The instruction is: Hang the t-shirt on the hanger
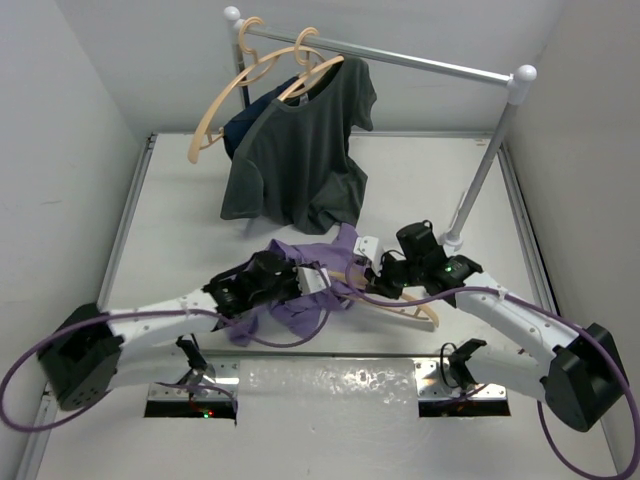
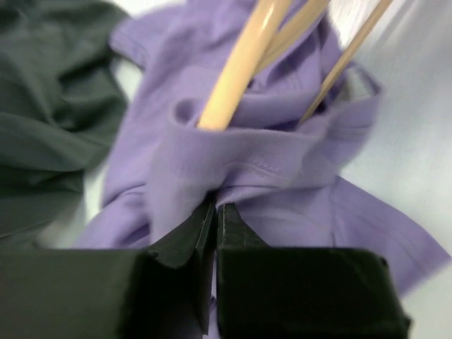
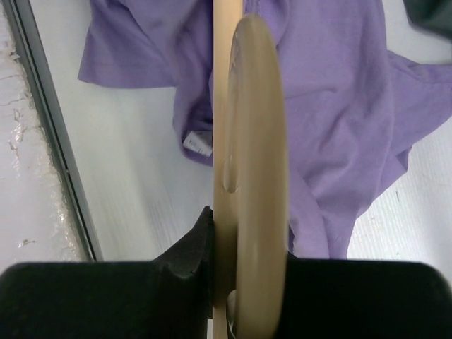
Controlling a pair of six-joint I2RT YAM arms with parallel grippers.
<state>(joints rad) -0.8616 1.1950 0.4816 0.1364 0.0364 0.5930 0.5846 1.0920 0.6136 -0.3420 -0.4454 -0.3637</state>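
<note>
The crumpled lavender t-shirt lies on a white table between plain white walls. The left gripper pinches its cloth; the right gripper clamps the hanger.

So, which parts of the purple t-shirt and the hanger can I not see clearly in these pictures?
Top view: the arms cover much of the hanger and the middle of the t-shirt.
Left wrist view: the hanger runs off the top edge, blurred.
Right wrist view: the hanger hides the cloth behind it; the right fingers hide its lower end.
</note>
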